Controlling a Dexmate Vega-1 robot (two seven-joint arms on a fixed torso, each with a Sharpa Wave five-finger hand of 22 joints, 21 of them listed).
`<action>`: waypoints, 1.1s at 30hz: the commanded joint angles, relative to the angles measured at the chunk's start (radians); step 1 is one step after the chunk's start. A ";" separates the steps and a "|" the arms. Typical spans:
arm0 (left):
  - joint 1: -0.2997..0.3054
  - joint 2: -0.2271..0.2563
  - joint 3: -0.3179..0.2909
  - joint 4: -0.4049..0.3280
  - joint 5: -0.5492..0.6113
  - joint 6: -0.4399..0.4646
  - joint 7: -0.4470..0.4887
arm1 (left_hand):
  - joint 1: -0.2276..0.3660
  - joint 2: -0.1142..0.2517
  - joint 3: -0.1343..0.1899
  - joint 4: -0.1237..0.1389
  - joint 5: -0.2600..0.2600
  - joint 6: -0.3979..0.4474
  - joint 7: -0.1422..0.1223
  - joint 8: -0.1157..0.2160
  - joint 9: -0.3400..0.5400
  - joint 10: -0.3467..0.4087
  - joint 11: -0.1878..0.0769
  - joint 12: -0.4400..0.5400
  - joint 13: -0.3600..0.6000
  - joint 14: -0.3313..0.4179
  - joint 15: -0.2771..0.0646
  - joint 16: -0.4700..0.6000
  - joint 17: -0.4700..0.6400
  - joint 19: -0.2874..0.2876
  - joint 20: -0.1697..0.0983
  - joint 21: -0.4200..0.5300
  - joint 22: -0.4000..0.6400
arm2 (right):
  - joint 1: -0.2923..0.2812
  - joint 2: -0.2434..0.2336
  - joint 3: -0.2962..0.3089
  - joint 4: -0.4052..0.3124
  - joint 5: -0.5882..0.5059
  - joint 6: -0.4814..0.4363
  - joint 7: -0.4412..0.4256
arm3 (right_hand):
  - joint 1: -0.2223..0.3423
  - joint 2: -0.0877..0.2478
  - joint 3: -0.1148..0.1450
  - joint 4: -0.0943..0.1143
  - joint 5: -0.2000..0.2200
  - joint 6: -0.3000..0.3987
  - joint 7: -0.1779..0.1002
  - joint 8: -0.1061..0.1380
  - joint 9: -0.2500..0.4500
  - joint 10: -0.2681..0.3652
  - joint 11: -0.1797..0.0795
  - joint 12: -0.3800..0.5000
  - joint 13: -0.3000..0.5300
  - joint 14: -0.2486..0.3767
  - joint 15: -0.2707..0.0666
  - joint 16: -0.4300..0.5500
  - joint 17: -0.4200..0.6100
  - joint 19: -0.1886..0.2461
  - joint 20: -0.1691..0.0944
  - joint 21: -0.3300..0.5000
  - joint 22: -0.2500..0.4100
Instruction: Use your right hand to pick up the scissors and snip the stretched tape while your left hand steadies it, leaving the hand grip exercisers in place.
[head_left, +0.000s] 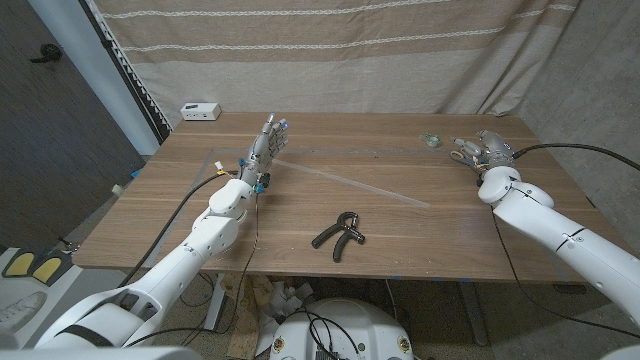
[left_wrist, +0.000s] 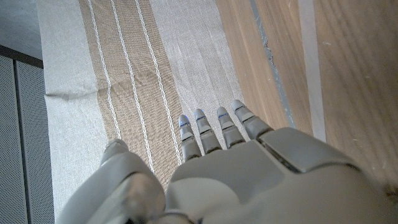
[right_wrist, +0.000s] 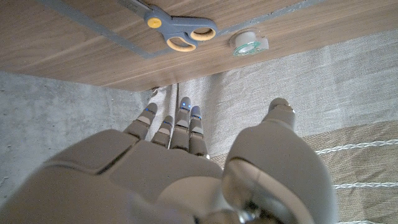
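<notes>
Right hand (head_left: 487, 150) first: its fingers (right_wrist: 180, 127) are straight and slightly apart, gripping nothing, hovering at the far right of the surface (head_left: 400, 240). The scissors (right_wrist: 177, 28) lie just beside it on the wood, grey blades, yellow-lined loops, and the head view hints at the handles peeking out on the hand's left side. Whether a fingertip touches them, I cannot tell.

Over to the left hand (head_left: 262, 152): fingers (left_wrist: 217, 127) extended close together, empty as well, poised at the far left where the stretched tape (head_left: 350, 183) begins. The strip runs as a pale, glossy line from there diagonally toward the near right across the wood. Contact with it is not clear from here.

So the grab is the step in hand, I'd say. Best play: come down over the loops, thread thumb and a finger through them, and lift without dragging the blades across the grain. Hard smooth plastic handles could slide, so a settled grip before lifting matters.

Further out: a small clear tape roll (right_wrist: 249, 43) sits close by the scissors, easily nudged. One black hand grip exerciser (head_left: 338, 233) rests near the front middle, well apart from both hands. A striped beige curtain (head_left: 330, 50) hangs behind.
</notes>
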 joint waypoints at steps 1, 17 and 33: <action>0.011 0.002 0.002 -0.020 0.007 -0.001 0.014 | 0.006 -0.002 0.000 -0.005 0.010 0.002 0.002 0.002 0.001 0.000 0.005 -0.001 0.003 0.008 -0.114 -0.001 0.006 0.003 -0.068 -0.001 0.003 | 0.019 -0.002 -0.023 0.022 -0.012 -0.029 0.002 | 0.012 0.005 -0.002 -0.007 0.004 0.011 0.002 0.006 0.003 0.007 0.001 0.008 0.002 -0.007 0.008 -0.001 0.002 -0.006 0.005 0.003 0.003; 0.026 0.014 0.008 -0.055 0.024 0.021 0.040 | 0.006 -0.001 0.000 -0.007 0.010 0.005 0.002 0.002 0.001 0.002 0.003 -0.001 0.003 0.009 -0.113 0.000 0.006 0.002 -0.066 -0.001 0.003 | 0.075 -0.008 -0.090 0.049 -0.077 -0.091 0.026 | 0.017 0.005 -0.002 -0.009 0.003 0.019 0.000 0.008 0.004 0.015 -0.002 0.010 0.003 -0.008 0.007 0.001 0.002 -0.014 0.005 0.002 0.003; 0.027 0.026 0.009 -0.078 0.027 0.043 0.045 | 0.010 -0.005 -0.001 -0.012 0.011 0.003 0.005 0.001 0.001 -0.006 0.004 -0.004 0.003 0.004 -0.108 -0.002 0.005 -0.003 -0.059 -0.003 0.003 | 0.104 0.000 -0.116 0.069 -0.104 -0.138 0.047 | 0.020 0.005 -0.004 -0.008 0.001 0.032 -0.004 0.011 0.006 0.031 -0.008 0.015 0.005 -0.008 0.010 0.003 0.002 -0.022 0.015 0.003 0.003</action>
